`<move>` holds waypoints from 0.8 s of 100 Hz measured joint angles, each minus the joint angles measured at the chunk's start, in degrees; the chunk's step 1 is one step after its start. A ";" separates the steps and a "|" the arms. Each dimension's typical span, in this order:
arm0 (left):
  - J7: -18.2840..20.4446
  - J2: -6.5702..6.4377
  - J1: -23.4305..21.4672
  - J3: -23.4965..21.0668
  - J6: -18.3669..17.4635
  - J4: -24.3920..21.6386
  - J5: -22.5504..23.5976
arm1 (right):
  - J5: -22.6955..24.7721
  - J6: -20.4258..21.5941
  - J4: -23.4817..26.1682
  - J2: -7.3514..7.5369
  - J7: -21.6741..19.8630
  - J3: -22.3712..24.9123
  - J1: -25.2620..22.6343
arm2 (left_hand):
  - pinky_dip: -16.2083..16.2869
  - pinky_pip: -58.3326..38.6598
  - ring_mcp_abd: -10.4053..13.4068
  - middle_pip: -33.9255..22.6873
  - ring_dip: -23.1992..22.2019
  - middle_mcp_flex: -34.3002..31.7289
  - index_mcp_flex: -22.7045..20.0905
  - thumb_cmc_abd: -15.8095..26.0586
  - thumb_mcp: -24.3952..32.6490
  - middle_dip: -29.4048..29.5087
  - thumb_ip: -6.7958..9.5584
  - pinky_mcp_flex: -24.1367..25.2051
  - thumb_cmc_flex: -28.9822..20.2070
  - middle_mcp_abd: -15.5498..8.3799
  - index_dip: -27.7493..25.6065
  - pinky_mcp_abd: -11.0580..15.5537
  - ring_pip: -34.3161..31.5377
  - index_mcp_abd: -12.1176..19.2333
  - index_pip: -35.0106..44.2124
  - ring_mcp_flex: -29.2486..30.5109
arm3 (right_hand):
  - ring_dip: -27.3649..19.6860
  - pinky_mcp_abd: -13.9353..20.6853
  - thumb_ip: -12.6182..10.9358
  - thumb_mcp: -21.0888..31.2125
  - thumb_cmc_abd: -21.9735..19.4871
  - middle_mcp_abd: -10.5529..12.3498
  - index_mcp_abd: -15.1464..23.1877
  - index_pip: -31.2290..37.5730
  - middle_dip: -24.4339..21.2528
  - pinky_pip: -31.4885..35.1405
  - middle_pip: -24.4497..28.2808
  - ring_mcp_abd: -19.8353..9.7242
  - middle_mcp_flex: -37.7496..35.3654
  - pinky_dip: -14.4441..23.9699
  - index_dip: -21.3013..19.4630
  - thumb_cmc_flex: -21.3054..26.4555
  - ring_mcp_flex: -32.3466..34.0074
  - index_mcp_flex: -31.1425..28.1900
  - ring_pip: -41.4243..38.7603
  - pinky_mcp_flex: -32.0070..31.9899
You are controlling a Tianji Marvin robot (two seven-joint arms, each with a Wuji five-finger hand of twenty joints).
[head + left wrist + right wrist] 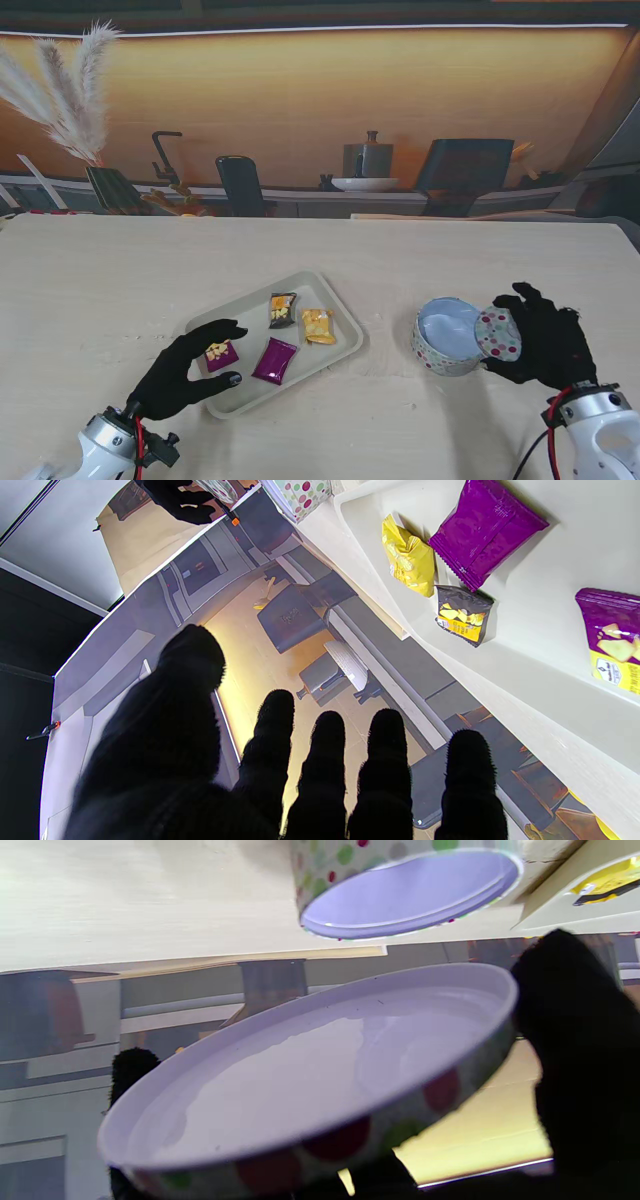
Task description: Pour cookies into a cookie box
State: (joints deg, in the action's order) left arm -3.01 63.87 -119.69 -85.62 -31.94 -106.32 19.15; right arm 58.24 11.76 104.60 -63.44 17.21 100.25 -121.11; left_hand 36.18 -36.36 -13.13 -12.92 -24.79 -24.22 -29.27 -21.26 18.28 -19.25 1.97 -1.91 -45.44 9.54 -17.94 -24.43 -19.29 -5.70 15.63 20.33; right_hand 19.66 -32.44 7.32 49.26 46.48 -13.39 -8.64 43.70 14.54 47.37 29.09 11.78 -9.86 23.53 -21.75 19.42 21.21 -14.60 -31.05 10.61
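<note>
A round polka-dot cookie box point(445, 338) stands open on the table, its pale inside bare point(410, 895). My right hand point(545, 335) is part open around the box's dotted lid point(497, 334), held just right of the box; the lid's white underside point(310, 1070) fills the right wrist view. A white tray point(338, 305) holds several cookie packets: a purple one point(275, 360), a yellow one point(318, 326), a dark one point(282, 310) and another purple one point(221, 353). My left hand point(185, 372) hovers open over the tray's near left end, fingers point(325, 760) spread, by that last packet point(612, 640).
Pampas grass point(70, 95) stands at the far left behind the table. A printed kitchen backdrop point(370, 160) runs along the table's far edge. Bare tabletop point(100, 290) lies left of the tray and beyond it.
</note>
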 measured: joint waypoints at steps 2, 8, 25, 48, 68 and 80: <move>0.01 0.00 0.00 0.00 0.01 0.00 0.00 | 0.00 -0.16 0.00 -0.07 0.46 0.28 -0.41 | 0.00 0.00 0.00 0.00 0.00 0.00 0.00 0.00 0.00 0.00 0.00 0.00 0.00 0.00 0.00 0.00 0.00 0.00 0.00 0.00 | 0.01 0.00 0.00 0.00 0.00 0.00 0.00 0.09 0.06 -0.01 0.00 0.00 0.00 0.00 -0.42 0.00 0.02 0.00 -0.01 0.00; 0.05 0.00 0.00 0.01 0.03 0.00 0.00 | 0.04 -0.68 -0.02 -0.28 2.01 1.02 -1.56 | 0.00 0.00 0.00 0.00 0.00 0.00 0.00 0.00 0.00 0.00 0.00 0.00 0.00 0.00 0.00 0.00 0.00 0.00 0.00 0.00 | 0.05 0.00 0.00 0.00 0.00 0.00 -0.01 0.82 0.35 -0.01 0.05 0.00 0.00 0.00 -1.22 0.00 0.04 0.00 -0.03 0.01; 0.06 0.00 0.02 0.05 0.09 0.00 -0.01 | 0.36 -2.24 -0.95 -0.90 6.46 2.53 -4.07 | 0.00 0.00 0.00 0.00 0.00 0.00 -0.61 0.16 -0.02 0.00 0.00 0.00 0.00 0.00 0.00 0.00 0.00 0.03 0.10 0.00 | 0.07 -0.01 0.00 0.00 0.00 0.00 -0.01 3.35 0.51 -0.02 1.43 -0.11 0.00 0.00 -4.22 0.00 0.59 0.00 -0.04 0.01; 0.03 -0.01 0.03 0.11 0.34 0.00 0.11 | -0.02 -4.27 -5.00 -1.18 9.83 2.07 -4.66 | 0.00 0.00 -0.01 0.00 0.00 0.00 -1.15 0.18 -0.02 0.00 0.00 0.00 -0.01 0.01 -0.01 0.00 0.00 0.03 0.13 0.00 | 0.10 -0.01 0.00 0.00 0.01 0.00 0.03 8.77 1.02 -0.02 2.86 -0.11 0.00 0.00 -9.75 0.02 0.60 -0.65 -0.74 0.01; 0.05 -0.01 0.05 0.13 0.53 0.01 0.16 | -0.61 -6.03 -9.81 -1.02 10.08 -0.69 -1.94 | 0.00 0.00 -0.01 0.00 0.00 -0.01 -1.15 0.18 -0.02 0.00 0.00 0.00 -0.01 0.01 -0.07 0.00 0.00 0.03 0.14 0.00 | 0.69 -0.01 0.03 0.00 0.01 0.00 0.05 14.64 1.85 -0.29 4.55 -0.17 0.00 0.00 -15.93 0.02 1.09 -0.71 -1.91 0.57; -0.08 0.00 0.04 0.13 0.67 0.01 0.20 | -1.53 -6.96 -12.45 -0.99 10.34 -2.39 0.27 | 0.00 0.00 -0.01 0.02 0.00 -0.84 -1.16 0.19 -0.02 0.00 0.00 0.00 -0.01 0.02 -0.07 0.00 0.00 0.03 0.14 0.02 | 1.28 -0.01 0.12 0.00 0.01 0.01 1.55 17.31 2.34 -0.30 5.83 -0.20 0.00 0.00 -18.56 0.02 1.45 -2.13 -2.26 0.96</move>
State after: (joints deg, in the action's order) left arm -3.08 63.87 -119.65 -85.49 -31.27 -106.31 19.35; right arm 56.72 4.80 92.15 -64.43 27.55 97.86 -120.84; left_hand 36.18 -36.37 -13.14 -12.90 -24.79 -25.06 -30.42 -21.07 18.26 -19.25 1.97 -1.91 -45.45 9.56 -18.01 -24.43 -19.29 -5.66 15.77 20.35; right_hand 20.94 -32.45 7.44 49.26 46.49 -13.38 -7.09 61.01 16.88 47.07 34.92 11.58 -9.86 23.54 -40.31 19.44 22.66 -16.73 -33.31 11.57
